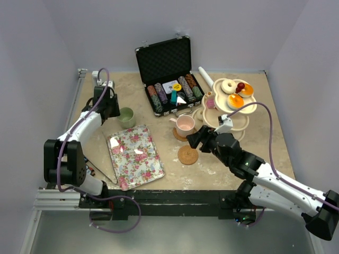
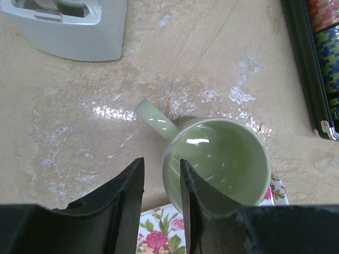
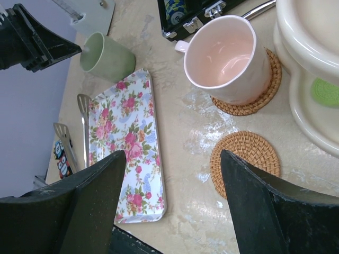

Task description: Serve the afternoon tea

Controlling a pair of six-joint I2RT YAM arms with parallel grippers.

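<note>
Right gripper [image 3: 172, 156]: 1; jaws spread wide with nothing between them; held above the table to the right of the floral tray [image 1: 135, 156], over the bare coaster [image 3: 244, 156].
Left gripper [image 2: 161, 164]: 1; jaws set narrow astride the wall of the green cup [image 2: 217, 159], one finger [image 2: 193, 201] over the inside, the other outside; a strip of table is seen between the outer finger and the cup, so no clamping is recorded.
Green cup: 1; upright and empty, handle turned away from the tray, standing just beyond the middle of the tray's far edge.
Pink cup [image 1: 185, 125]: 1; upright and empty, on a wicker coaster [image 3: 267, 87], right of the tray's far right corner.
Coasters: 2; one under the pink cup, one bare, just right of the tray.
Tiered stand [image 1: 239, 121]: 1; cream, scalloped, well to the right of the tray.
Treats on stand: 6 counted; on the upper plate a white donut [image 1: 229, 85], one dark red piece and two orange-topped pieces; lower down one pink piece and one green piece.
Chip case [image 1: 164, 61]: 1; lid open, beyond the tray's far edge.
Metal utensils [image 3: 83, 124]: 2; lying left of the tray.
</note>
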